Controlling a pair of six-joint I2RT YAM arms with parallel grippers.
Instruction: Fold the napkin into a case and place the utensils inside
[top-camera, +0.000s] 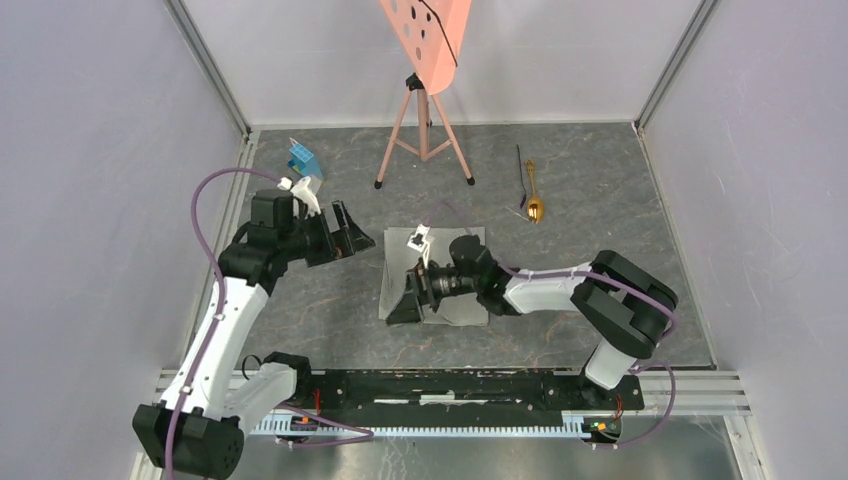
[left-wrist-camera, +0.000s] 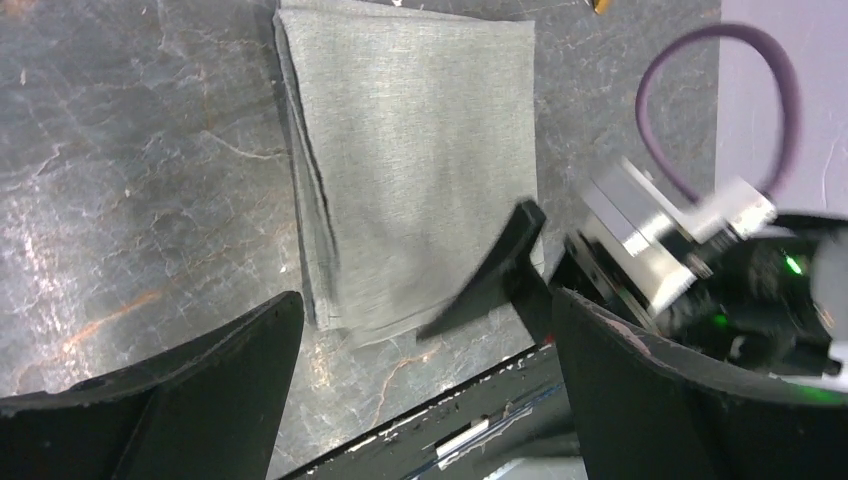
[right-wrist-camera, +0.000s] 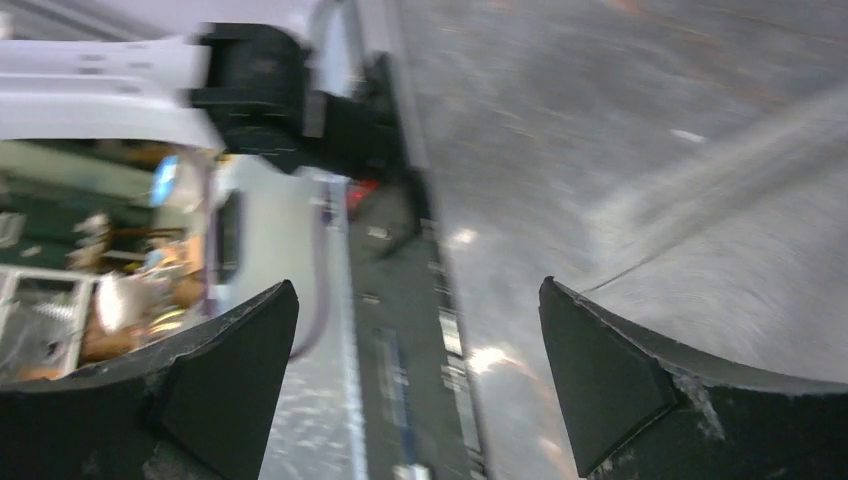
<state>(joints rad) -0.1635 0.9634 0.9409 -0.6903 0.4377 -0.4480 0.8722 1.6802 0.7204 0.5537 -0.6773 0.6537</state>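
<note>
Though the right wrist view is mostly blur, overhead shows a marbled worktop (top-camera: 560, 200) inside pale grey walls (top-camera: 100, 150), a pink board (top-camera: 430, 35) and blue block (top-camera: 303, 160) at the back, and the spoon (top-camera: 534, 200) and black utensil (top-camera: 521, 175) lying back right, well apart from the folded napkin (top-camera: 400, 262) in the middle. The right hand (top-camera: 408, 295) sits over the napkin's near-left corner, the left hand (top-camera: 355, 232) just beside it, both spread wide and empty. Only the left wrist view shows the napkin's (left-wrist-camera: 420, 150) stacked layers.

A fixed camera above and behind the arms (top-camera: 225, 320) takes in the whole table (top-camera: 600, 200). The left wrist camera looks closely down on the napkin (left-wrist-camera: 420, 150), also seen overhead; the right wrist's blurred view faces the black rail (right-wrist-camera: 400, 340).
</note>
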